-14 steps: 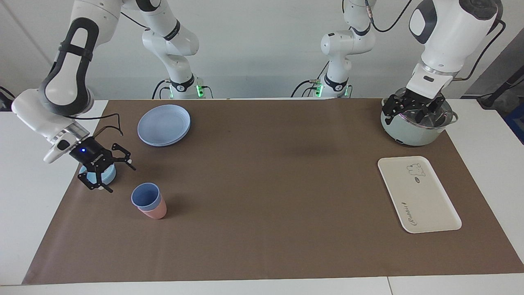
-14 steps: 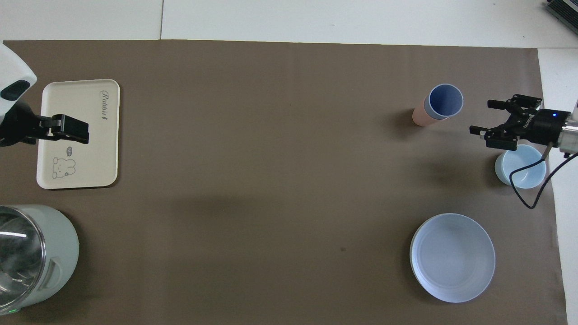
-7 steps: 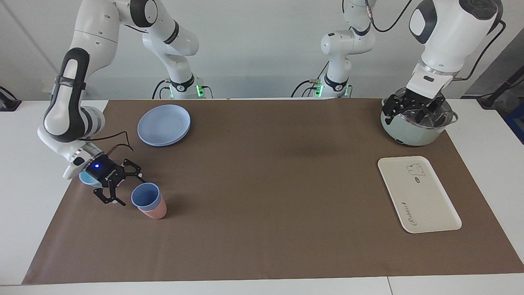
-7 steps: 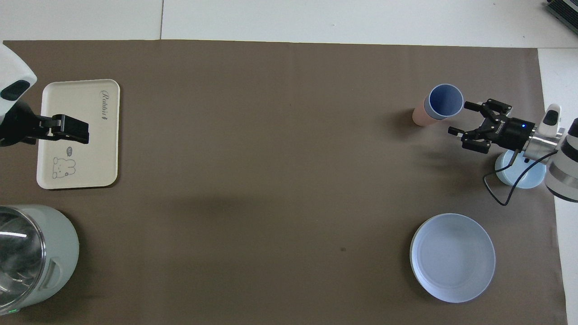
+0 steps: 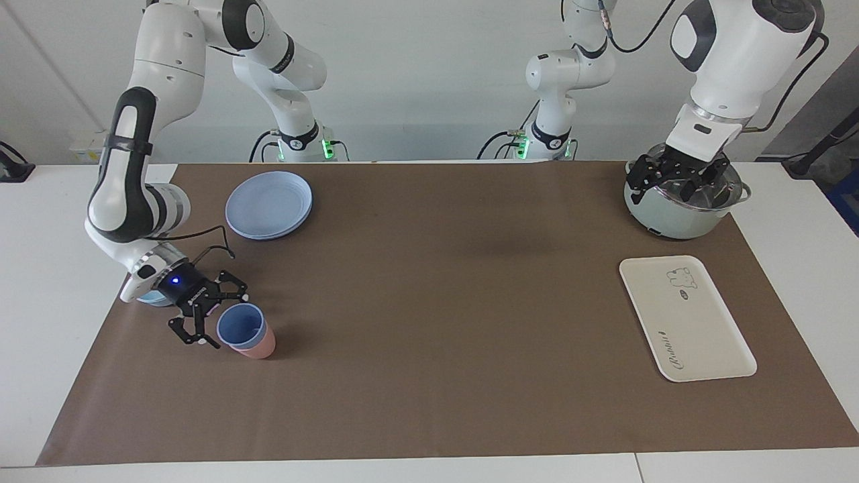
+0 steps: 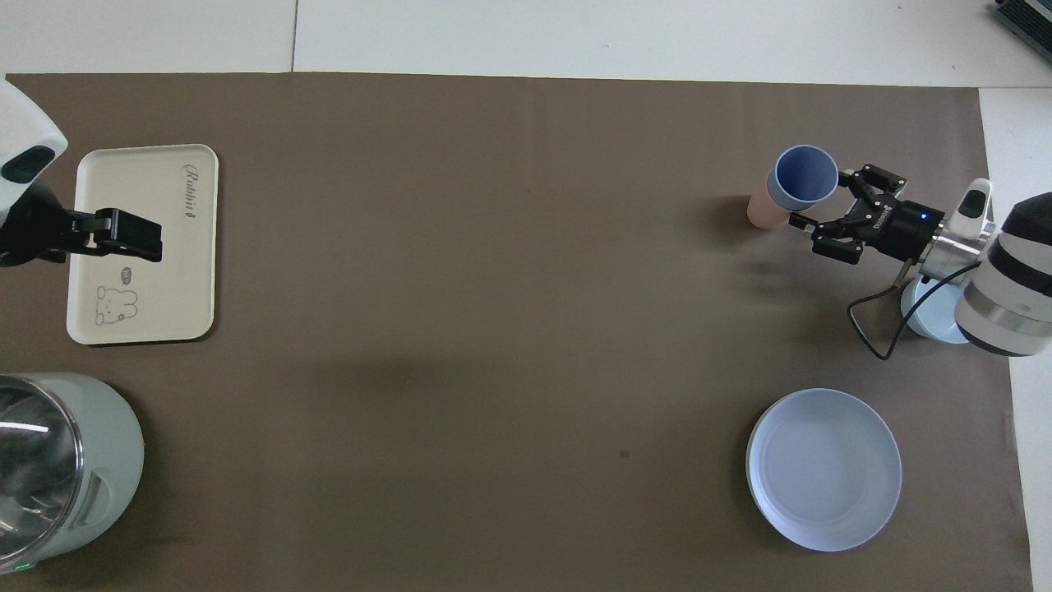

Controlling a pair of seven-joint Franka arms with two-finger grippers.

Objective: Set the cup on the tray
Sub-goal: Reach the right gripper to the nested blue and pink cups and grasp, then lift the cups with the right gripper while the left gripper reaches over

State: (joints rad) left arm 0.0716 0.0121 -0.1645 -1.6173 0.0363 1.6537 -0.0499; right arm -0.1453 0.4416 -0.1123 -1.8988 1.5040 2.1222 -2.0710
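Note:
The periwinkle-blue cup [image 5: 240, 327] stands nested in a pink cup [image 5: 258, 347] at the right arm's end of the brown mat; it also shows in the overhead view [image 6: 805, 174]. My right gripper [image 5: 213, 316] is open and low, with one finger on each side of the blue cup's rim, as the overhead view [image 6: 822, 200] also shows. The cream tray [image 5: 698, 335] with the bear drawing lies at the left arm's end [image 6: 177, 271]. My left gripper [image 5: 674, 178] waits open in the air.
A light-blue bowl [image 6: 925, 316] sits under the right wrist, beside the cups. Round blue plates [image 5: 268, 204] lie nearer to the robots than the cups. A pale-green pot [image 5: 671, 218] stands nearer to the robots than the tray.
My right gripper has moved from over the bowl down to the cup and now straddles its rim. The nested cups have shifted slightly. The left arm has not moved.

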